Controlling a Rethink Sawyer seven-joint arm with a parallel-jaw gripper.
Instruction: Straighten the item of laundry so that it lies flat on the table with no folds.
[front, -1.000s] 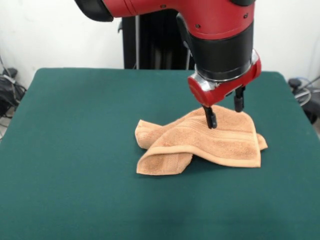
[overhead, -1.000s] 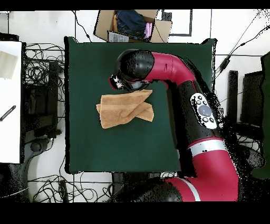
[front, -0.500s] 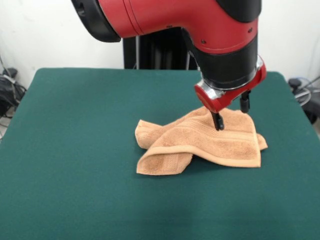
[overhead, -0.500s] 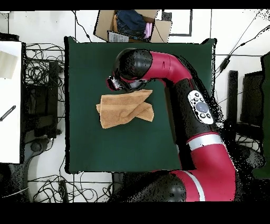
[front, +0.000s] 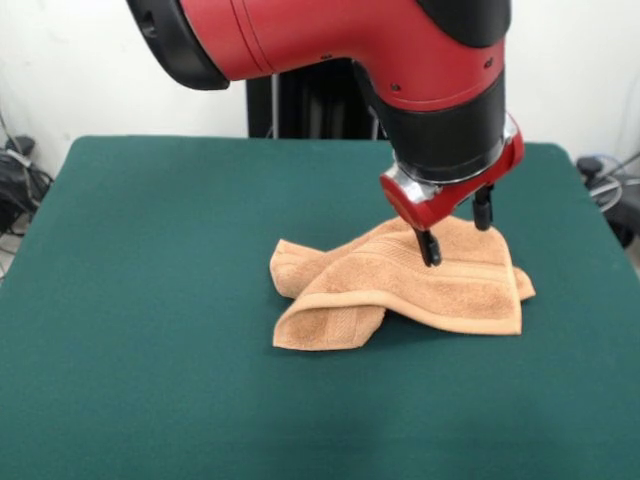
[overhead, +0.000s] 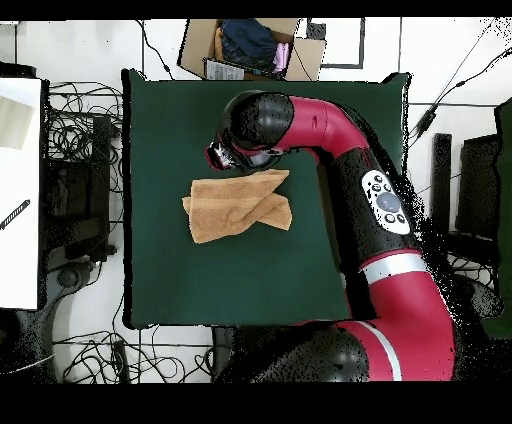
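Note:
The orange-tan towel (front: 400, 285) lies crumpled on the dark green table (front: 150, 300), right of the middle in the front view, with one edge folded over itself toward the front left. In the overhead view the towel (overhead: 238, 204) shows as a folded strip left of centre on the table (overhead: 230, 280). My gripper (front: 456, 234) hangs open well above the table by the towel's near edge, both fingertips high above the level of the cloth. It holds nothing. In the overhead view the gripper (overhead: 228, 158) sits at the towel's upper edge, mostly hidden under the arm.
An open cardboard box (overhead: 250, 45) with cloth items stands off the table's top edge in the overhead view. Cables and equipment (overhead: 75, 190) lie on the floor to the left. A white table (overhead: 18, 190) stands at the far left.
The gripper shifted slightly right and then back left by the towel's near edge, staying open. The towel has not moved.

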